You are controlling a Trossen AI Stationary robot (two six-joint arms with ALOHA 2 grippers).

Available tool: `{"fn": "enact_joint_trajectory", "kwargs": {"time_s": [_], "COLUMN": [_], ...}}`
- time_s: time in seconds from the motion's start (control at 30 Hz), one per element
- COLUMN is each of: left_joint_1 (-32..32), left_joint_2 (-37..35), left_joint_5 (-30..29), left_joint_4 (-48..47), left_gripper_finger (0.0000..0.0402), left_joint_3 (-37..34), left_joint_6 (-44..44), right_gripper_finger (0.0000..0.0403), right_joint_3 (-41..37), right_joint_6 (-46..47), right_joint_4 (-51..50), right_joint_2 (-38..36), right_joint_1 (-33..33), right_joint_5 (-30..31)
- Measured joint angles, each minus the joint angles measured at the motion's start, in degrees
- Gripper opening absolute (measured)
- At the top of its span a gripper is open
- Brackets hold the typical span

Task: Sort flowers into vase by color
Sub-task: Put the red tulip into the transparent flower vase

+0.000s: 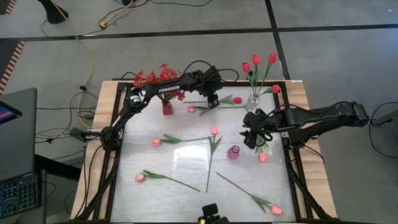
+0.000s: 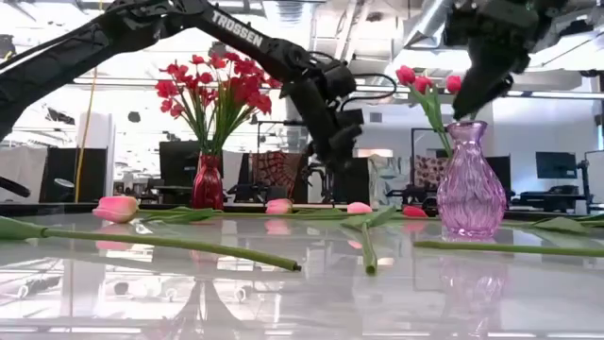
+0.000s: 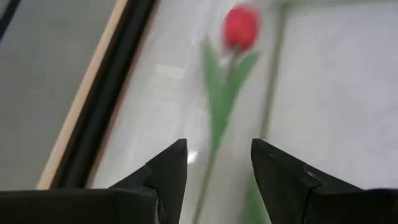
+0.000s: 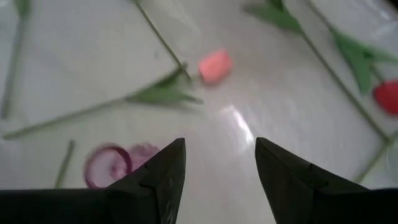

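Evidently light and floppy, the red tulip (image 3: 241, 26) lying near the table's (image 1: 186, 163) far edge should be pinched mid-stem; the left gripper (image 3: 217, 163) is over its stem with jaws apart and empty, while the right gripper (image 4: 219, 163) hangs open near the purple vase (image 1: 233, 152).

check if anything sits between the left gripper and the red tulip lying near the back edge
Nothing visible does. The left gripper hangs open over the red tulip; its stem runs straight between the fingers on bare table.
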Motion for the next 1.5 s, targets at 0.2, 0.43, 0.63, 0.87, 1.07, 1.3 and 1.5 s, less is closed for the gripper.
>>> {"fn": "enact_joint_trajectory", "kwargs": {"time_s": [0.2, 0.43, 0.63, 0.87, 1.07, 1.3, 1.5], "left_joint_1": [-2.9, -6.4, -9.1, -13.4, -20.1, -29.6, -32.2], "left_joint_2": [-6.2, -20.2, -32.6, -42.6, -47.1, -55.9, -67.2], "left_joint_5": [4.5, 1.9, 0.3, -5.9, -18.2, -31.4, -33.5], "left_joint_4": [0.7, -2.0, -8.8, -22.6, -30.6, -25.6, -10.8], "left_gripper_finger": [0.0165, 0.0165, 0.0165, 0.0165, 0.0165, 0.0165, 0.0165], "left_joint_3": [1.7, 1.7, 1.8, 1.7, 1.4, -14.2, -34.9], "left_joint_6": [0.7, 3.5, 4.3, -1.1, -8.0, -13.6, -14.2], "right_gripper_finger": [0.0218, 0.0218, 0.0218, 0.0218, 0.0218, 0.0218, 0.0218], "right_joint_3": [2.2, 5.4, 8.9, 17.5, 28.0, 38.5, 41.3], "right_joint_6": [-3.6, -11.2, -22.5, -32.6, -39.3, -47.0, -53.7], "right_joint_4": [2.7, 9.7, 17.9, 17.7, 12.2, 1.9, -1.8], "right_joint_2": [0.0, 0.0, 3.1, 20.2, 34.3, 48.5, 55.3], "right_joint_1": [0.7, 1.4, -1.1, -11.0, -21.1, -28.2, -31.3], "right_joint_5": [-0.2, -0.3, 1.1, -4.1, -9.3, -11.3, -14.3]}}
